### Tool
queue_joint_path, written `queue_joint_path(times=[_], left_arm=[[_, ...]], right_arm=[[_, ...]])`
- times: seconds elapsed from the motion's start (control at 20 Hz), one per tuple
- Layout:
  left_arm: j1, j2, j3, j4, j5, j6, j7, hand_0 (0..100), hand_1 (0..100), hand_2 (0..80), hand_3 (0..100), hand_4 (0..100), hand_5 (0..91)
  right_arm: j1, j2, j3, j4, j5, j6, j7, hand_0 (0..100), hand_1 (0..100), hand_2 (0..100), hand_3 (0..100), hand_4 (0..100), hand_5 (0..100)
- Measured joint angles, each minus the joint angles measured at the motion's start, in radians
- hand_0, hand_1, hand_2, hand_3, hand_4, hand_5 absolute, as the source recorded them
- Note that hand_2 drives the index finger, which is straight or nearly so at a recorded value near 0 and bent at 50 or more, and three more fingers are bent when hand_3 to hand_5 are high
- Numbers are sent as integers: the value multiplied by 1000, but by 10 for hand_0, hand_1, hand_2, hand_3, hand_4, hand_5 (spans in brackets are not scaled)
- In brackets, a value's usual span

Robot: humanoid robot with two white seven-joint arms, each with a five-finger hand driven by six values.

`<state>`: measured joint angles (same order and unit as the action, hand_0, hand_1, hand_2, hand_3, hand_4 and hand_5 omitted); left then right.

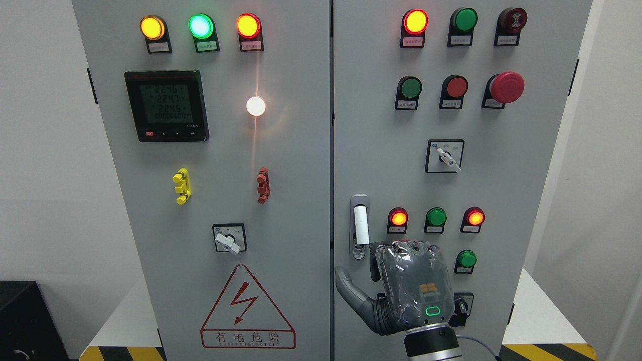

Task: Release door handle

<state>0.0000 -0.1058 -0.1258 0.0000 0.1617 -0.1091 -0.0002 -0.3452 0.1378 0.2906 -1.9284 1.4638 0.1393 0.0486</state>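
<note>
- Right robot hand (409,288) raised from the bottom edge, back toward the camera, wrapped in clear plastic, thumb jutting left.
- Door handle (360,225) upright on the right cabinet door (381,125), just above and left of the knuckles; lit red lamp (398,218) beside it (green lamp farther right).
- Fingers loosely curled, gripping nothing, fingertips just below the handle.

Grey hand (401,288) — clear cover, green-lit oval marking.

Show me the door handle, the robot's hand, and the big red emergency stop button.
door handle (360,223): head view, white grip, middle.
right hand (409,286): head view, back of hand.
emergency stop button (507,86): head view, red cap.
</note>
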Motion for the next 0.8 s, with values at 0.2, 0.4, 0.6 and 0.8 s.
queue_joint_path(times=[0.2, 0.4, 0.6, 0.8], left_arm=[[0, 0, 0, 0, 0, 0, 0, 120, 556, 0, 0, 0, 0], [0, 0, 0, 0, 0, 0, 0, 120, 556, 0, 0, 0, 0], [0, 0, 0, 0, 0, 0, 0, 120, 556, 0, 0, 0, 0], [0, 0, 0, 0, 0, 0, 0, 120, 556, 0, 0, 0, 0]], right_arm=[[-21, 0, 3, 21, 1, 18, 2, 276, 223, 966, 1000, 1000, 1000], [-44, 1, 3, 42, 1, 35, 2, 262, 247, 965, 1000, 1000, 1000], [-57, 1, 3, 61, 1, 40, -3, 253, 276, 964, 1000, 1000, 1000], [-70, 1, 3, 78, 1, 50, -6, 251, 288, 964, 1000, 1000, 1000]])
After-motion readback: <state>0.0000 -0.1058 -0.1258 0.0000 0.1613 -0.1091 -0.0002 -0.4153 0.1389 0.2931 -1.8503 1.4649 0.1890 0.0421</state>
